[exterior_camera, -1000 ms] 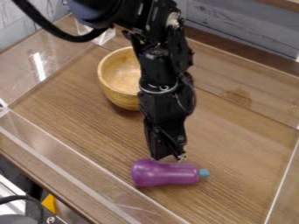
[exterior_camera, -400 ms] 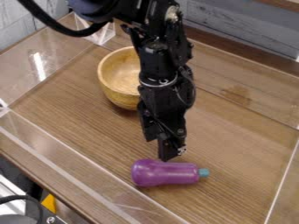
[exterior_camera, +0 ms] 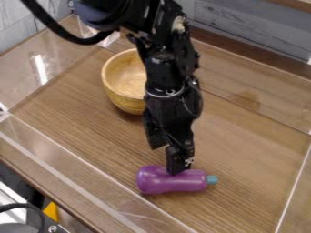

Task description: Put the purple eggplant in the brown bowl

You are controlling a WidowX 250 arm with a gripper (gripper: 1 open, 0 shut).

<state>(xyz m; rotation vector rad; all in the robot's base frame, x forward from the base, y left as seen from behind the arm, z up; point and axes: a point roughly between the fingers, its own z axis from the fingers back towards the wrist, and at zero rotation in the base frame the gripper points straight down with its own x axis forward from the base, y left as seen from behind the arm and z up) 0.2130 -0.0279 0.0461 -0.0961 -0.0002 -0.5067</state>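
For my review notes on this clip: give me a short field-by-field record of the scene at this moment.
eggplant: purple eggplant lying on its side on the wooden table, teal stem pointing right
bowl: brown bowl upright, behind and left of the eggplant, nothing seen inside
gripper: gripper pointing down, just above the eggplant, jaws open
held: nothing
task state: eggplant not yet in the bowl

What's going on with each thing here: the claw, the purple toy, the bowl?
end effector: open, pointing down just above the eggplant, holding nothing.
purple eggplant: lying on its side on the table, stem cap to the right, not gripped.
brown bowl: upright, empty as far as visible, partly hidden by the arm.
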